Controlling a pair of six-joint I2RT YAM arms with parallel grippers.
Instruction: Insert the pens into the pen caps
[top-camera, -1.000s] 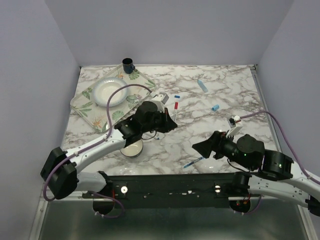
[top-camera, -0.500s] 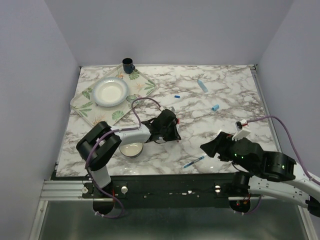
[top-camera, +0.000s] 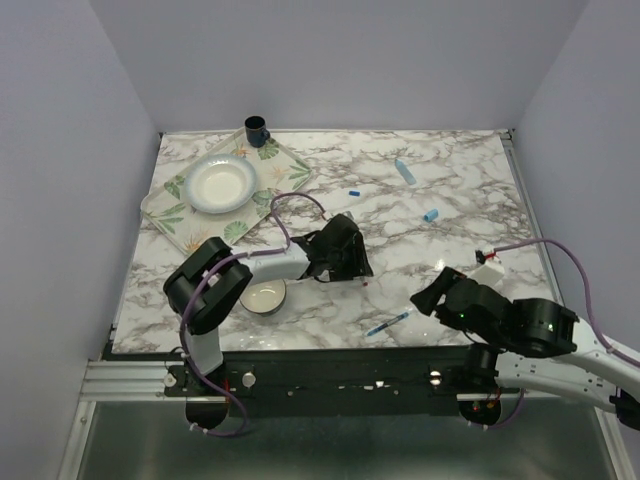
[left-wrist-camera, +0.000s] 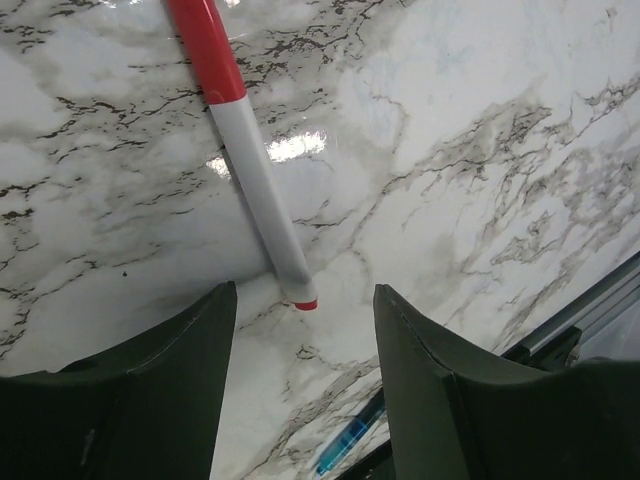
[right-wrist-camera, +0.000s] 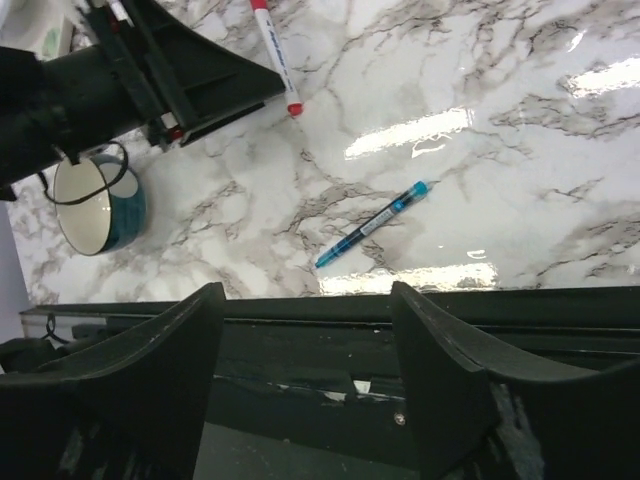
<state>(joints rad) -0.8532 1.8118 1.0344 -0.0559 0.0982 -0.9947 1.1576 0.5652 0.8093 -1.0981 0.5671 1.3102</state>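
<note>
A white pen (left-wrist-camera: 258, 185) with a long red section (left-wrist-camera: 210, 50) lies flat on the marble. Its small red end sits just ahead of my left gripper (left-wrist-camera: 305, 300), which is open and holds nothing. In the top view that gripper (top-camera: 358, 270) is low over mid-table. A thin blue pen (top-camera: 390, 322) (right-wrist-camera: 372, 224) lies near the front edge. My right gripper (right-wrist-camera: 305, 290) (top-camera: 422, 298) hangs open and empty just right of it. A dark blue cap (top-camera: 353, 192), a light blue cap (top-camera: 431, 214) and a thicker light blue pen (top-camera: 404, 170) lie further back.
A teal bowl (top-camera: 264, 296) (right-wrist-camera: 95, 205) sits beside the left arm. A patterned tray (top-camera: 165, 215) with a white plate (top-camera: 222, 183) is at the back left, a dark cup (top-camera: 256, 128) behind it. The black front rail (right-wrist-camera: 420, 310) borders the table.
My left gripper came down to the table with the red-and-white pen, then opened and let it go. My right arm moved to the right and came lower.
</note>
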